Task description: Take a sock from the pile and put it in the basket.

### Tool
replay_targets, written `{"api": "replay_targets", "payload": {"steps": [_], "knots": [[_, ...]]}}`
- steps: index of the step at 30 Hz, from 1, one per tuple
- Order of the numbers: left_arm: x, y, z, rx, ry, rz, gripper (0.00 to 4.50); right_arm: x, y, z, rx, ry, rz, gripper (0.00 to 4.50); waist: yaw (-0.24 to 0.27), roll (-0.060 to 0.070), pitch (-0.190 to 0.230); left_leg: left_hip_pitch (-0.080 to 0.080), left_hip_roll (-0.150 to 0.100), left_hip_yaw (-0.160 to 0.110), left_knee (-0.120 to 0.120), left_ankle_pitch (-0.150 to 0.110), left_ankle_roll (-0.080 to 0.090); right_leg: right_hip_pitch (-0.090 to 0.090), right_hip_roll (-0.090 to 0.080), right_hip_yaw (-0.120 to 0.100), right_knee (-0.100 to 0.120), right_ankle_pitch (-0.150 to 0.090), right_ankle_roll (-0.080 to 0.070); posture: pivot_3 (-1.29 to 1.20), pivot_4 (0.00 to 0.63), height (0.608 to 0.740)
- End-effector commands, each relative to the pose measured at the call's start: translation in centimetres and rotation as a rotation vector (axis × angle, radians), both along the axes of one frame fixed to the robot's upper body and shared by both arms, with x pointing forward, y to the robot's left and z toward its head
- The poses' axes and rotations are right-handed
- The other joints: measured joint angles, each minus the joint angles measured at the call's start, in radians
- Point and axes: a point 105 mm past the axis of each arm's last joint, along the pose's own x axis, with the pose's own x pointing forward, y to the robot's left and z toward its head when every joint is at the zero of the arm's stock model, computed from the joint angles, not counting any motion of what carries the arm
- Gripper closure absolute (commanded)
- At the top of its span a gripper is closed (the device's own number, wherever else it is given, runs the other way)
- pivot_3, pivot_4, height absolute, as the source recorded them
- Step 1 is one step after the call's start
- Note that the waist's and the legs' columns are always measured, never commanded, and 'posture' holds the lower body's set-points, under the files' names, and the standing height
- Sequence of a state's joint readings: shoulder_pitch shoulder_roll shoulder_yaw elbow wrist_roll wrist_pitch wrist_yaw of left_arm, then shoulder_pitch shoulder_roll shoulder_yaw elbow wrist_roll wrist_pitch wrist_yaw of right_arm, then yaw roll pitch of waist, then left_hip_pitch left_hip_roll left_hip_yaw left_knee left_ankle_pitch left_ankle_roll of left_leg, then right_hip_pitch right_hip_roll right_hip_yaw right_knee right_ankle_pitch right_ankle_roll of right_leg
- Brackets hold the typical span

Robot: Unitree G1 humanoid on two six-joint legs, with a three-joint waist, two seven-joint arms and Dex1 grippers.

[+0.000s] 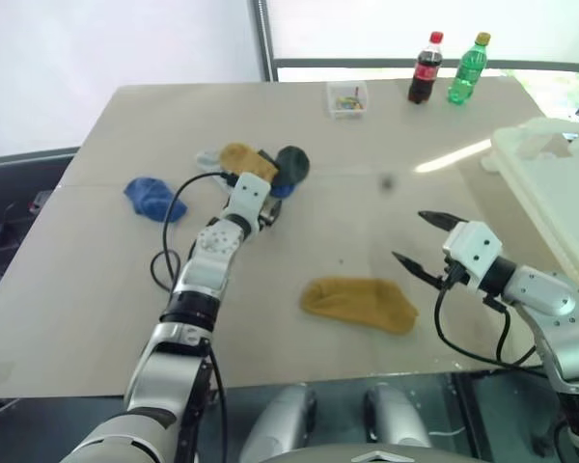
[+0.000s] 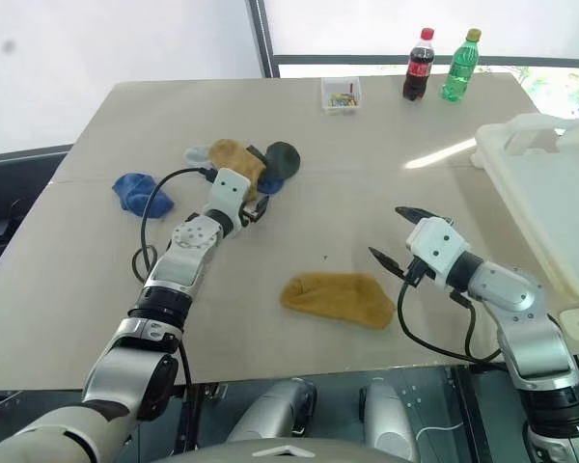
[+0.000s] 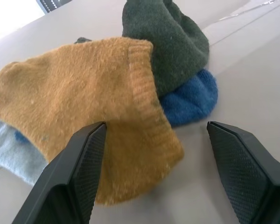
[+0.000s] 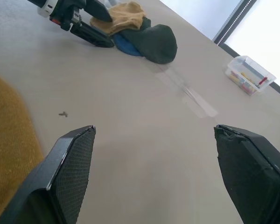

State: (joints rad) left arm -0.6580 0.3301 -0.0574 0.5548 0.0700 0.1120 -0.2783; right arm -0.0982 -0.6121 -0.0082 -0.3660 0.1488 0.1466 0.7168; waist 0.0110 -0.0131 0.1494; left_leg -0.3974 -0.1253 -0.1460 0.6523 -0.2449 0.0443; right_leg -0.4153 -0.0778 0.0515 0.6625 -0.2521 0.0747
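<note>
A wide beige table carried everything; at its right edge stood the basket, a big cream-white tub with a moulded handle on its rim, well apart from the socks. The left gripper reached across the middle of the table to the pile, its two black fingers spread wide and level with the near edge of the pile's mustard sock, one tip just at that sock's cuff, nothing pinched between them; the right gripper hung low over bare table nearer the robot, its fingers also spread wide and empty. In the pile the mustard sock lay uppermost, overlapping a dark green sock and a blue sock, with a light grey one showing at its other side. A second mustard sock lay flat and alone near the table's front edge, near the right gripper; a lone blue sock sat to the left of the pile. At the far edge stood a cola bottle and a green bottle side by side; left of them was a small clear box of coloured bits.
</note>
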Motion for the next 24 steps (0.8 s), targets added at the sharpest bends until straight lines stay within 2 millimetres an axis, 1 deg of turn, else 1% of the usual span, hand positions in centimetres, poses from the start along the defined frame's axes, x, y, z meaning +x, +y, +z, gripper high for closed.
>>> {"api": "replay_targets", "payload": {"steps": [1,2,3,4,5,7,9,10,16,20,24], "knots": [[0.2,0.3,0.4,0.014,-0.031,0.013,0.84,-0.6,0.2,1.3,0.007,-0.055,0.023,0.34,0.001,0.0,0.0,0.0,0.0,0.0,0.0,0.0,0.0,0.0,0.0,0.0,0.0,0.0,0.0,0.0,0.15,0.74],[0.2,0.4,0.5,0.017,-0.035,0.015,1.38,-0.6,0.2,1.3,0.008,-0.054,0.023,0.27,0.001,0.0,0.0,0.0,0.0,0.0,0.0,0.0,0.0,0.0,0.0,0.0,0.0,0.0,0.0,0.0,0.15,0.74],[0.2,0.4,0.5,0.019,-0.038,0.018,1.64,-0.6,0.2,1.2,0.009,-0.054,0.022,0.27,0.0,0.0,0.0,0.0,0.0,0.0,0.0,0.0,0.0,0.0,0.0,0.0,0.0,0.0,0.0,0.0,0.15,0.74],[0.2,0.5,0.5,0.018,-0.037,0.021,2.07,-0.5,0.2,1.2,0.009,-0.054,0.022,0.27,0.0,0.0,0.0,0.0,0.0,0.0,0.0,0.0,0.0,0.0,0.0,0.0,0.0,0.0,0.0,0.0,0.15,0.74],[0.1,0.6,0.4,0.017,-0.036,0.023,2.6,-0.5,0.2,1.2,0.008,-0.054,0.022,0.27,0.0,0.0,0.0,0.0,0.0,0.0,0.0,0.0,0.0,0.0,0.0,0.0,0.0,0.0,0.0,0.0,0.15,0.74],[-0.1,0.7,0.2,0.021,-0.035,0.022,3.4,-0.5,0.2,1.3,0.008,-0.054,0.022,0.27,0.001,0.0,0.0,0.0,0.0,0.0,0.0,0.0,0.0,0.0,0.0,0.0,0.0,0.0,0.0,0.0,0.15,0.74],[-0.3,0.7,0.0,0.025,-0.035,0.023,4.37,-0.4,0.2,1.3,0.008,-0.055,0.023,0.27,0.001,0.0,0.0,0.0,0.0,0.0,0.0,0.0,0.0,0.0,0.0,0.0,0.0,0.0,0.0,0.0,0.15,0.74],[-0.4,0.8,-0.1,0.025,-0.031,0.024,4.48,-0.4,0.2,1.3,0.008,-0.055,0.024,0.27,0.001,0.0,0.0,0.0,0.0,0.0,0.0,0.0,0.0,0.0,0.0,0.0,0.0,0.0,0.0,0.0,0.15,0.74],[-1.7,1.7,-0.6,0.003,-0.026,0.044,4.48,-0.3,0.4,1.2,0.011,-0.051,0.033,0.27,-0.001,0.0,0.0,0.0,0.0,0.0,0.0,0.0,0.0,0.0,0.0,0.0,0.0,0.0,0.0,0.0,0.15,0.74],[-3.2,1.5,-0.9,-0.07,-0.002,0.006,4.48,-0.1,0.7,1.0,0.015,-0.048,0.047,0.27,-0.004,0.0,0.0,0.001,0.0,0.0,0.0,0.0,0.0,0.0,0.0,0.001,0.0,0.0,0.0,0.0,0.15,0.74],[-6.4,1.8,-1.6,-0.151,0.09,-0.061,4.48,-0.1,1.0,1.0,0.014,-0.045,0.064,0.27,-0.008,0.0,0.0,0.001,0.0,0.001,0.0,0.0,0.0,0.0,0.0,0.001,0.001,0.0,0.0,0.0,0.15,0.74]]}}
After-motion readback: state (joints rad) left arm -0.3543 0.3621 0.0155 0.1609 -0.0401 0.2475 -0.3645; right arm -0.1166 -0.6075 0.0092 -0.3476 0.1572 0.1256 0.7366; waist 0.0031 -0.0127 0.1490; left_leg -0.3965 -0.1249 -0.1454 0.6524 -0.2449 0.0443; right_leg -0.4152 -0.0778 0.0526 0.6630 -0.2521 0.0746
